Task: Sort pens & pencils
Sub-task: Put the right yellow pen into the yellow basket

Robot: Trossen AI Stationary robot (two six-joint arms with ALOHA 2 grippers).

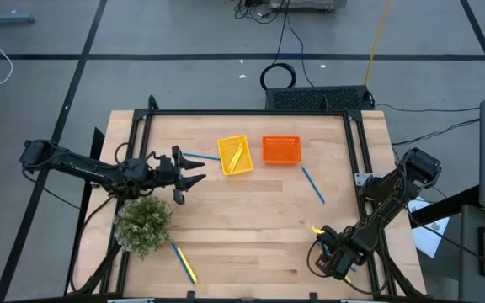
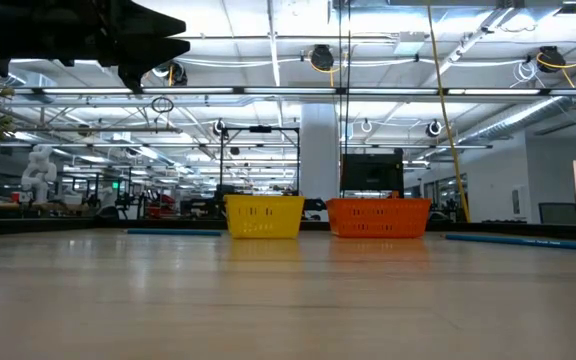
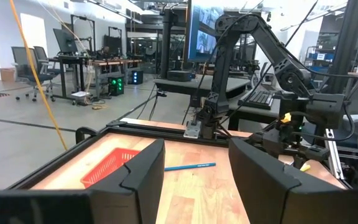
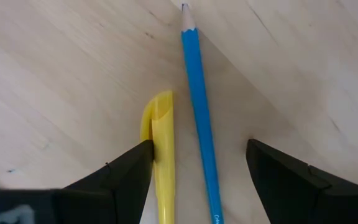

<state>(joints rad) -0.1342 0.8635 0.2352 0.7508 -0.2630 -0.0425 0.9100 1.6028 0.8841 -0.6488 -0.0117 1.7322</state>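
My right gripper (image 1: 327,249) points down at the table's near right part and is open (image 4: 199,149). Between its fingers a yellow pen (image 4: 159,143) and a blue pencil (image 4: 197,106) lie side by side on the wood. My left gripper (image 1: 194,172) hovers open above the table's left part, left of the yellow tray (image 1: 235,156), which holds a pen (image 1: 237,155). The orange tray (image 1: 280,150) stands right of the yellow one. Another blue pencil (image 1: 312,183) lies near the orange tray, and one (image 1: 199,156) lies left of the yellow tray. A pen and a pencil (image 1: 184,262) lie together near the front edge. My right gripper comes from above, its fingers along the two sticks. One finger (image 4: 132,167) stands right against the yellow pen's side (image 4: 156,152). Whether it touches I cannot tell. The other finger is clear of the blue pencil.
A small green plant (image 1: 144,223) stands on the near left part, just below my left gripper. A black frame (image 1: 251,113) runs along the table's far and side edges. Bare wood (image 1: 251,227) lies between the plant and my right gripper.
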